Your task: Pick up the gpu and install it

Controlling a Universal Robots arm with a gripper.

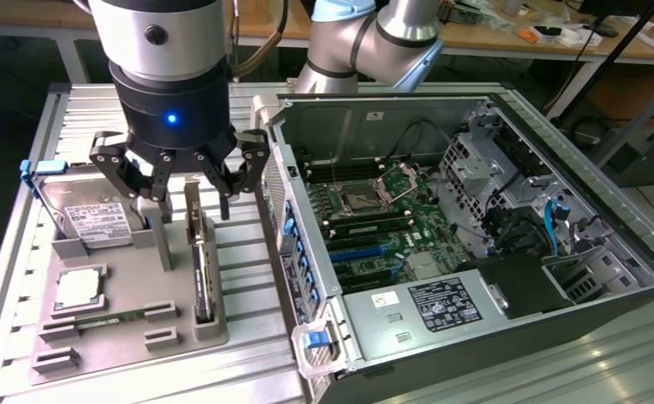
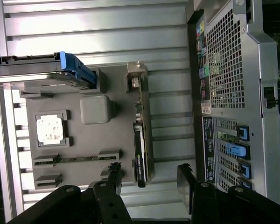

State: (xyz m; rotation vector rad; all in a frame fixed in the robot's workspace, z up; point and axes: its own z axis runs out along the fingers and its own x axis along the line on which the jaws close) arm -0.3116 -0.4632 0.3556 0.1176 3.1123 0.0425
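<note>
Pincer (image 1: 191, 204) released, jaws wide, hanging over one end of the gpu (image 1: 201, 261), no contact visible. gpu stands on edge in the grey holder tray (image 1: 130, 282) on the desk (image 1: 253, 337), beside the open PC case (image 1: 551, 278).

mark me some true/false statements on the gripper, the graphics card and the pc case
1. The black gripper is open and holds nothing. True.
2. The dark flat gpu card with a silver bracket is seated in the green motherboard. False: it stands on edge in the grey plastic tray, outside the open grey computer case.
3. The gripper hangs over the gpu. True.
4. The boxy silver hard drive with blue rails lies inside the computer case. False: it rests on the tray, beside the case.
</note>
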